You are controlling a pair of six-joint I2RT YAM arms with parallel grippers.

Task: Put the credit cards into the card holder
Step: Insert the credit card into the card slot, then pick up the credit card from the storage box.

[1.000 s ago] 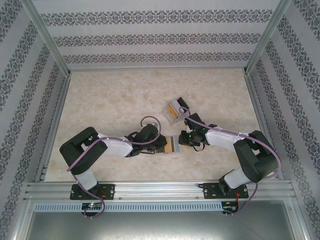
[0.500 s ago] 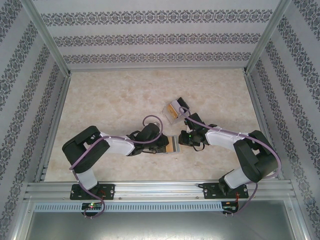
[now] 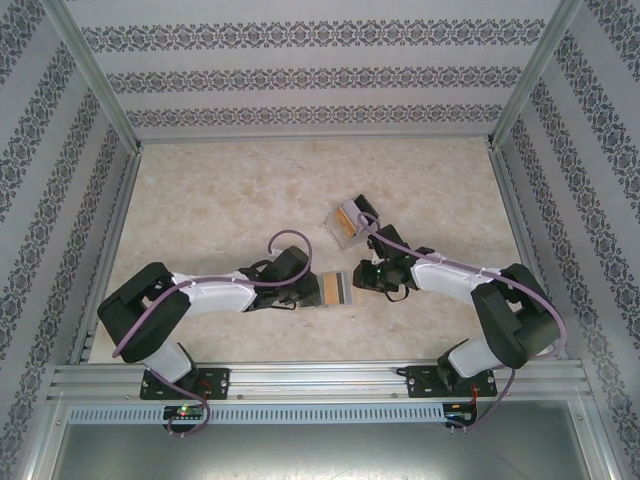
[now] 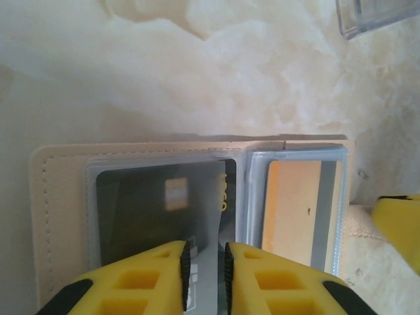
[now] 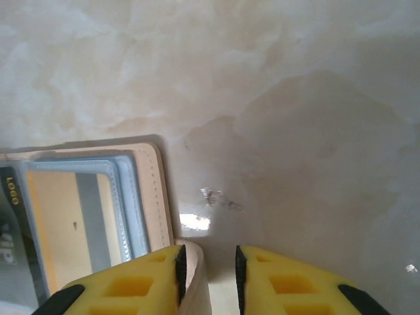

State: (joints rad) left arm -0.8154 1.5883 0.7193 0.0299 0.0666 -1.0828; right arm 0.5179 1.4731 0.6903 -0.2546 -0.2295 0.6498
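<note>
STEP: seating black plastic card [image 4: 144,210] in flat tan open card holder [image 3: 338,288] | LEFT gripper [image 4: 206,251]: at holder's 9 o'clock, jaws slightly parted, clamping nothing | RIGHT gripper [image 5: 208,252]: 3 o'clock edge, likewise parted | DO: push card flat, fully home — holder braced

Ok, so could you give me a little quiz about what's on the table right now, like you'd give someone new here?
1. True or false: the card holder lies open on the table.
2. Pick one: the card tucked in nearest the right gripper is A) orange-yellow, B) green, C) red.
3. In a word: is the clear plastic box touching the card holder, or apart from it?
Key: 1 true; 2 A; 3 apart.
</note>
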